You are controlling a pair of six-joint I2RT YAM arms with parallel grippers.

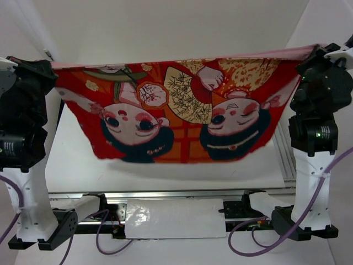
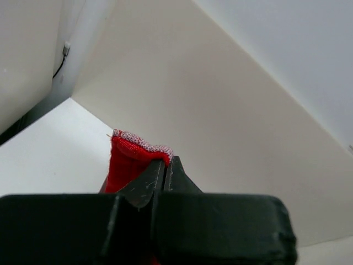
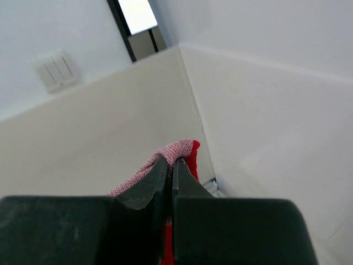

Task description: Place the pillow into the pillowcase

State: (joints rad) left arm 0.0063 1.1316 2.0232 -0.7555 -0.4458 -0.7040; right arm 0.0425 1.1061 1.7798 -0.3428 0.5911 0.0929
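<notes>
The red pillowcase (image 1: 182, 110), printed with two dark-haired cartoon faces, hangs stretched flat between both arms above the table, faces upside down. My left gripper (image 1: 49, 70) is shut on its upper left corner; the left wrist view shows the red corner (image 2: 126, 157) pinched at the fingertips of the left gripper (image 2: 167, 160). My right gripper (image 1: 315, 52) is shut on the upper right corner; the right wrist view shows the pink reverse (image 3: 175, 148) folded over the tips of the right gripper (image 3: 170, 160). The pillow is not in view.
A white glossy rectangular pad (image 1: 174, 218) lies at the near edge between the arm bases. The white table (image 1: 71, 165) lies under the hanging cloth. An aluminium rail (image 1: 284, 160) runs along the right side. White walls stand behind.
</notes>
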